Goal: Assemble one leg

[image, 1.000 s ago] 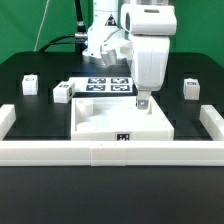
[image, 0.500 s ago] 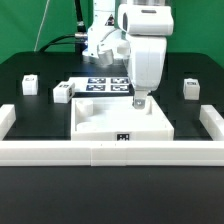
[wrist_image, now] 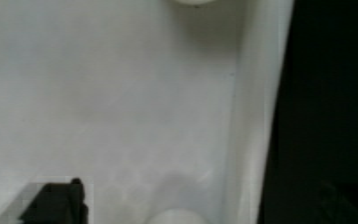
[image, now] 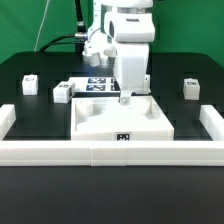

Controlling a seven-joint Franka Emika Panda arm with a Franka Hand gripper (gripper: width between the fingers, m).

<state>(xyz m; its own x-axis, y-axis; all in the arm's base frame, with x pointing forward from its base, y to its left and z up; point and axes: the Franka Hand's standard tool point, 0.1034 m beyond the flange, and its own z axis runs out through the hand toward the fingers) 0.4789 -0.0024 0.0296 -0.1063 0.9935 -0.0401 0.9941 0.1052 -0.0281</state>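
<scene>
Four legs, small white blocks with black-and-white markers, stand on the black table: two at the exterior view's left (image: 30, 85) (image: 62, 93), one at its right (image: 190, 89) and one partly hidden behind the arm. The large white tray (image: 100, 122) lies in the middle. My gripper (image: 125, 97) hangs low over the tray's back edge, close to the partly hidden leg. In the wrist view the gripper (wrist_image: 208, 212) is open and empty over the tray's white floor (wrist_image: 105, 100) and rim. One dark fingertip (wrist_image: 55, 205) shows; the other merges with the black table.
The marker board (image: 100, 85) lies behind the tray, partly hidden by the arm. A white U-shaped rail (image: 100, 152) fences the front and both sides of the table. Cables and the arm's base stand at the back.
The arm has moved toward the exterior view's left along the tray's back edge. The gripper stays low and empty. The legs and tray have not moved.
</scene>
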